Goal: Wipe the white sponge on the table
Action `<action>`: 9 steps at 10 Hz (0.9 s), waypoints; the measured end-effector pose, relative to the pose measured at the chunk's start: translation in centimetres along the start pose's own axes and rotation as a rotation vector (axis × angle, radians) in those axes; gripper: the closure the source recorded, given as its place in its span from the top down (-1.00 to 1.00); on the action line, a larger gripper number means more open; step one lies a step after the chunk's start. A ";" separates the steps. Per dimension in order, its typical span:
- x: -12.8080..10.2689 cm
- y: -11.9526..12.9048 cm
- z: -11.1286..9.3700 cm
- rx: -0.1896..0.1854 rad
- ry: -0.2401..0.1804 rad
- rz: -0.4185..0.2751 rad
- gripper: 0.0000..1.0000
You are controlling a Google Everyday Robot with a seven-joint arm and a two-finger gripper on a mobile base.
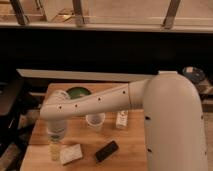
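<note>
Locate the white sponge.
Camera view, lower left: the white sponge lies on the table, between the pincer at its left and the black bar.

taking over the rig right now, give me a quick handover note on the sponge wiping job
Gripper: points down over the table's front-left area, close beside the white sponge; contact unclear.
White sponge: lying flat on the table, with the black bar on its other side.
Done: approach to the sponge.
Left: grip the sponge, then wipe it across the table.
</note>
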 end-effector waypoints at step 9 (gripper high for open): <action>1.9 2.7 4.6 -0.008 -0.131 0.057 0.60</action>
